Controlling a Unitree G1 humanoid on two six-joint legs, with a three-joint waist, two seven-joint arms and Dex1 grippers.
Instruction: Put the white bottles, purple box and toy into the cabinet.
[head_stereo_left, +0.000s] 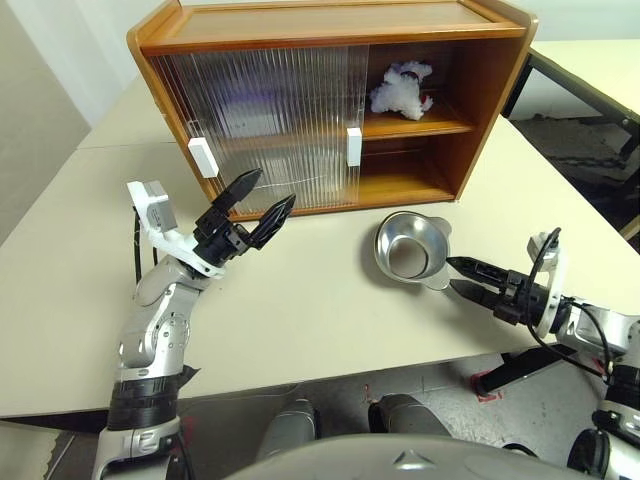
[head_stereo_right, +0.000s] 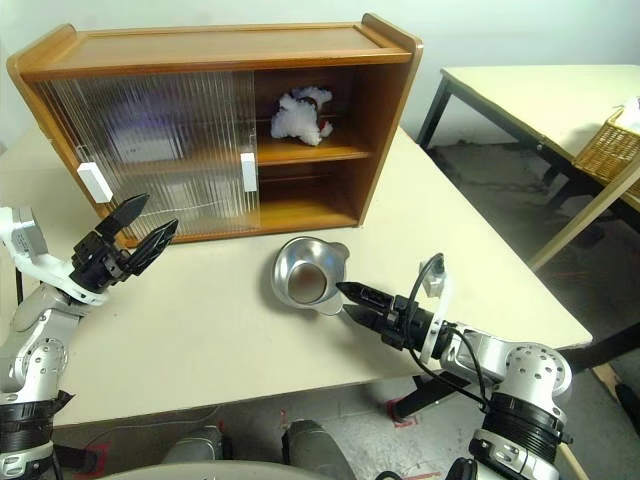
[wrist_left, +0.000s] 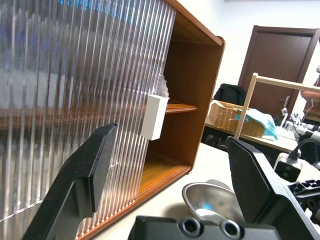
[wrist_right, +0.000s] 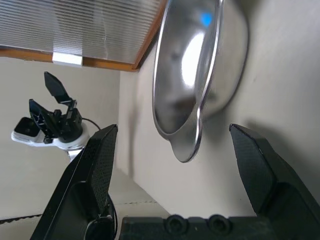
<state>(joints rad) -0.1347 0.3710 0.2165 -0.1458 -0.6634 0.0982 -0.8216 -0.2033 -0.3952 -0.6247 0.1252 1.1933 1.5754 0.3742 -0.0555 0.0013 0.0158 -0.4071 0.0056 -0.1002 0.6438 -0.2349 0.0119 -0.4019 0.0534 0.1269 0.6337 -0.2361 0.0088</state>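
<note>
Sideways, the toy (head_stereo_left: 402, 90) lies along the cabinet (head_stereo_left: 480, 90) shelf — both end effectors (head_stereo_left: 256, 205) (head_stereo_left: 458, 275) gape empty.

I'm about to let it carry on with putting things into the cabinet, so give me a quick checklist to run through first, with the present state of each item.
1. Toy in the cabinet: ok, it lies on the middle shelf at the open side.
2. White bottles and purple box inside: cannot tell, the ribbed sliding doors blur what is behind.
3. Left gripper empty: ok, open, hanging before the doors.
4. Right gripper empty: ok, open, beside the steel bowl.
5. Bowl left alone on the table: ok, nothing grips it.
</note>
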